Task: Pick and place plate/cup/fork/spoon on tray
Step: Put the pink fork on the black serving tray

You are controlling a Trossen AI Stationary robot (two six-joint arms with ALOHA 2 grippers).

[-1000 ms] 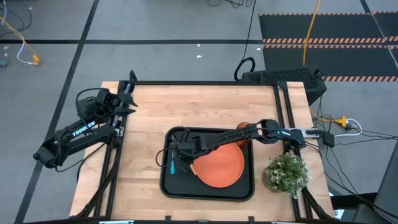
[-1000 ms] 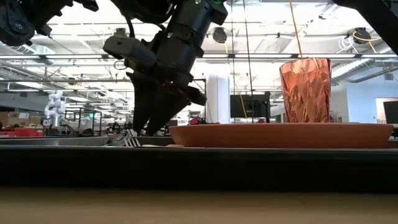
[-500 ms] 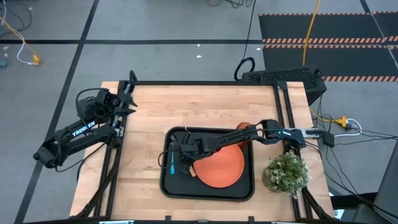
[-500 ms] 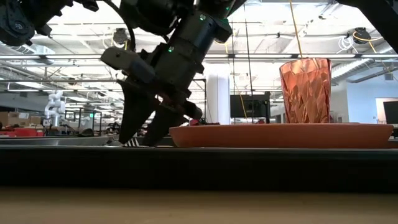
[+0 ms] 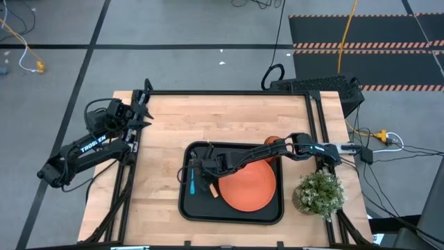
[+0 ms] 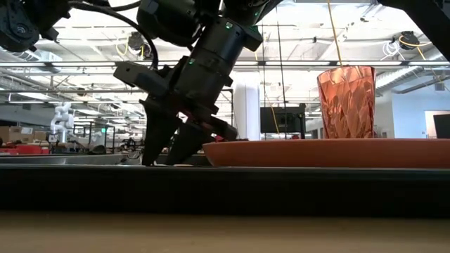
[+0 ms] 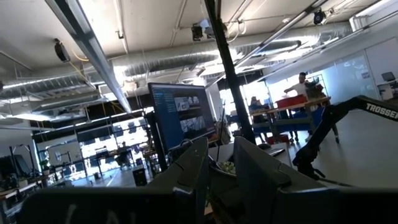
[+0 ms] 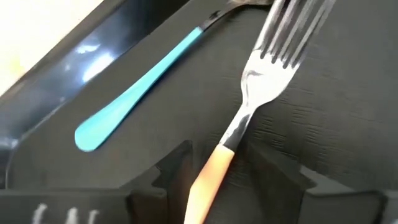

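Right gripper (image 8: 214,171) low over the fork (image 8: 252,106) in the tray (image 5: 232,212); left gripper (image 5: 142,111) parked at the worktop's (image 5: 222,118) far left corner.

The right jaws stand partly open, one on each side of the fork's tan handle, and the frames do not show them pressing on it; the fork lies flat on the tray floor with its silver tines pointing away beyond the jaws. The spoon (image 8: 140,90) lies just outside one jaw, near the tray's rim, its blue handle roughly alongside the fork but apart from it. The plate (image 5: 248,186) sits in the tray on the other side of the jaws, with the cup (image 6: 345,102) upright behind it. The left jaws are slightly parted and hold nothing.
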